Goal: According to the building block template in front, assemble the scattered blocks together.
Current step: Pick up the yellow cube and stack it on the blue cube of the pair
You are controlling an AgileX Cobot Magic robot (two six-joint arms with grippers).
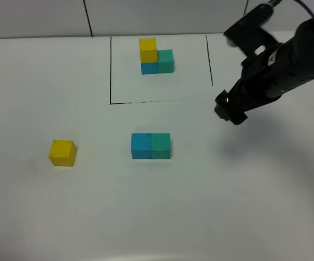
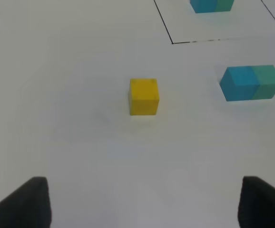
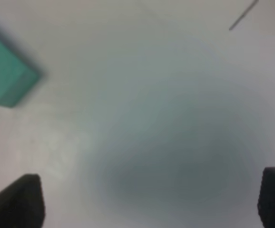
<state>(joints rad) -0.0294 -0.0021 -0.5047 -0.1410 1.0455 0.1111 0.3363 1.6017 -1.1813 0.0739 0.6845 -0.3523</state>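
1. The right gripper hovers just right of the building block template, its fingers spread wide, holding and touching nothing.
2. The left gripper is also spread wide and empty.
3. On the near side of the template, outside its thin black frame line, the sky blue cube and the teal green cube sit flush, their faces touching.
4. The yellow cube sits alone, well to the left of and nearer than the template.
5. The cubes are plain, matte and sharp-edged, and the table is smooth and white.

three cameras on one white table top.
high view looks steeply down from afar; left wrist view looks low across, right wrist view nearer, blurred; all show the loose teal-green cube.
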